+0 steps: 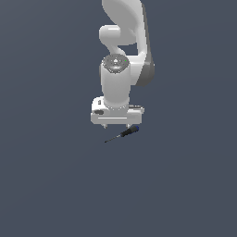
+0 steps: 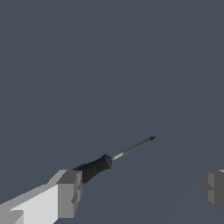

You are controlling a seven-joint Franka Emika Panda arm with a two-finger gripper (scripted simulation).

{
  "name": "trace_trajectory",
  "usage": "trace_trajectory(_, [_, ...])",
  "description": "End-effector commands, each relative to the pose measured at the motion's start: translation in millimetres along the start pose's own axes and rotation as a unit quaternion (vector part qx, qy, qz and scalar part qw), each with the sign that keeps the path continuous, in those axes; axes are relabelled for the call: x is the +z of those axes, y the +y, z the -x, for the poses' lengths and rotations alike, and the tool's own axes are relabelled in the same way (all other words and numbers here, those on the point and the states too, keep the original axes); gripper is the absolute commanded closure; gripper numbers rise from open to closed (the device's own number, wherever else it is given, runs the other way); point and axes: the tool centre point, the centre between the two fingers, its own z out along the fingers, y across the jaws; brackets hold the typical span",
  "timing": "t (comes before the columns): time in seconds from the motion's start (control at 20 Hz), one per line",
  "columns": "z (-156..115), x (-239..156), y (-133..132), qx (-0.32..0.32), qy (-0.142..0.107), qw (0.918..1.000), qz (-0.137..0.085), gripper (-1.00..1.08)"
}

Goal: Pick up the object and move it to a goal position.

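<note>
Screwdriver [image 1: 123,134] lies flat on the table just below frame centre in the exterior view, the end effector [image 1: 117,126] poised over it, jaws spread wide and empty: approach step, I judge, needing centring over the handle, then closing.

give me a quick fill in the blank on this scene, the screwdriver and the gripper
1. The screwdriver has a handle that is mostly ____ in colour.
2. The gripper has its jaws ____, with a wide gap between the fingers.
3. In the exterior view, the handle's end cap is ____ in colour.
4. The screwdriver is lying on the ____, not held.

Missing words: black; open; blue; floor
</note>
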Motion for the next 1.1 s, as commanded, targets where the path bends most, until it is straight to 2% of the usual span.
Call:
trace_trajectory(0.0, [0,0,0,0.0,0.0,1.0,0.0,-0.92])
trace_trajectory(0.5, [8,5,21,-0.012,-0.013,0.9998,0.009,-0.92])
trace_trajectory(1.05, [9,11,16,0.017,-0.012,0.9998,0.007,-0.92])
